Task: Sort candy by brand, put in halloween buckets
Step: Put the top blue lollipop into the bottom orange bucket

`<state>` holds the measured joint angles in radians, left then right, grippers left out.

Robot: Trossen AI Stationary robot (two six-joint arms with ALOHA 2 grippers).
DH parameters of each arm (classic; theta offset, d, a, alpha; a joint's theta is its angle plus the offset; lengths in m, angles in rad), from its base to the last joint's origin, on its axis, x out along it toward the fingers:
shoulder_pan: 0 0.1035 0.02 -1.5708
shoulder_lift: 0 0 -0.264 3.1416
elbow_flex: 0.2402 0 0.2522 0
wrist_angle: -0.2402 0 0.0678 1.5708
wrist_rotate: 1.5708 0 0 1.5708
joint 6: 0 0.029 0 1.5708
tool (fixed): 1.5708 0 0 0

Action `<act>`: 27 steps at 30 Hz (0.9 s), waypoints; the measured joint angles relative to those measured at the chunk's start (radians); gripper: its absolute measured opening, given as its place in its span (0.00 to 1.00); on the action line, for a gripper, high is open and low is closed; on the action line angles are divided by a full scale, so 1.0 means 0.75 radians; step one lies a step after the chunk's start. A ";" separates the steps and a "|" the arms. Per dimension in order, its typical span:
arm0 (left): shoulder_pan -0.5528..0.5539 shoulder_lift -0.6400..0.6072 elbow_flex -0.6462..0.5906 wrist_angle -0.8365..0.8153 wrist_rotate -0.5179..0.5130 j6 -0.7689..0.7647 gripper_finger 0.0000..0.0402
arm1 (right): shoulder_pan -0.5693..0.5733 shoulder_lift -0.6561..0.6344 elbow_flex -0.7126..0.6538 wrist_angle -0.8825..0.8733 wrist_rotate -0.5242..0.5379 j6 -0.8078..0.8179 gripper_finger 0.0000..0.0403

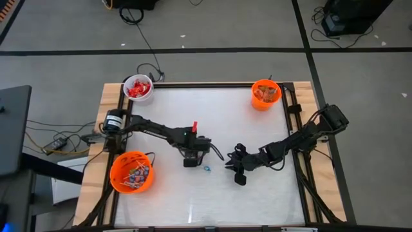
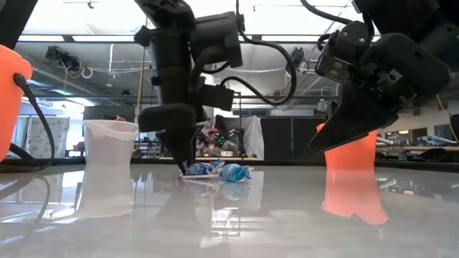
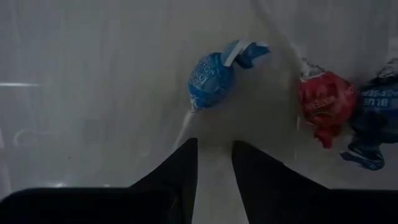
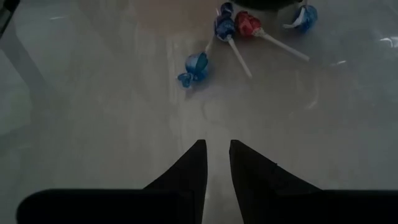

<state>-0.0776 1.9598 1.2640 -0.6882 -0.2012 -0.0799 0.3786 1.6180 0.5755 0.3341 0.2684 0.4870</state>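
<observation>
You have a white bucket [image 1: 138,89] with red candy inside, and two orange buckets [image 1: 131,171] [image 1: 264,94]. Four lollipops: three in blue wrappers [image 4: 196,65] [image 4: 224,25] [image 4: 305,17], one in red [image 4: 247,24]. The desk [image 1: 219,122] is pale grey-white, and both arms are black.
</observation>
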 joint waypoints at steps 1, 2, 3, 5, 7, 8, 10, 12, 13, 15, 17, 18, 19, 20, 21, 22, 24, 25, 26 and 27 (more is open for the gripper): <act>0.000 0.000 -0.020 0.025 -0.008 -0.002 0.27 | 0.000 0.000 0.000 0.005 0.000 0.000 0.21; 0.002 -0.001 -0.030 0.036 -0.011 -0.010 0.26 | 0.001 0.000 0.000 0.006 0.001 0.000 0.21; 0.003 -0.001 -0.035 0.038 -0.011 -0.028 0.24 | 0.001 0.000 0.000 0.009 0.002 -0.001 0.21; 0.002 0.000 -0.035 0.025 -0.016 -0.062 0.22 | 0.000 0.000 0.000 0.012 0.003 -0.011 0.21; 0.002 -0.016 -0.019 -0.006 -0.014 -0.100 0.19 | 0.000 0.000 0.000 0.017 0.004 -0.020 0.21; -0.002 -0.021 -0.008 -0.017 -0.013 -0.111 0.18 | -0.002 0.000 0.000 0.017 0.004 -0.022 0.21; -0.012 -0.036 -0.001 -0.032 -0.031 -0.124 0.16 | -0.003 0.000 0.000 0.018 0.006 -0.025 0.21; -0.016 -0.055 0.010 -0.016 -0.067 -0.137 0.16 | -0.003 0.000 0.000 0.022 0.028 -0.025 0.21; -0.018 -0.063 0.021 0.000 -0.099 -0.136 0.16 | -0.003 0.000 0.000 0.021 0.037 -0.025 0.21; -0.019 -0.069 0.039 0.014 -0.181 -0.125 0.17 | -0.004 0.000 0.000 0.022 0.044 -0.025 0.21; -0.019 -0.066 0.033 0.001 -0.220 -0.130 0.18 | -0.004 0.000 0.000 0.022 0.045 -0.025 0.21; -0.017 -0.064 0.026 0.013 -0.220 -0.140 0.19 | -0.004 0.000 0.000 0.021 0.045 -0.025 0.21; -0.012 -0.064 0.024 0.026 -0.220 -0.141 0.19 | -0.004 0.000 0.000 0.021 0.045 -0.025 0.21; -0.010 -0.065 0.022 0.035 -0.220 -0.141 0.20 | -0.004 0.000 0.000 0.021 0.045 -0.025 0.21; -0.009 -0.066 0.019 0.031 -0.220 -0.141 0.21 | -0.004 0.001 0.000 0.022 0.045 -0.025 0.21; -0.009 -0.066 0.015 0.025 -0.220 -0.137 0.22 | -0.004 0.000 0.001 0.022 0.045 -0.025 0.21; -0.009 -0.066 -0.002 0.044 -0.219 -0.097 0.25 | -0.004 0.001 0.000 0.022 0.045 -0.026 0.21; -0.009 -0.065 -0.011 0.059 -0.207 -0.077 0.26 | -0.004 0.001 0.000 0.021 0.045 -0.026 0.21; -0.008 -0.065 -0.018 0.067 -0.175 -0.056 0.26 | -0.004 0.001 0.000 0.022 0.045 -0.026 0.21; -0.006 -0.064 -0.024 0.066 -0.135 -0.022 0.27 | -0.004 0.001 0.000 0.022 0.045 -0.026 0.21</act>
<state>-0.0818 1.9118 1.2457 -0.6388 -0.3027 -0.0963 0.3759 1.6184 0.5755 0.3503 0.3019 0.4678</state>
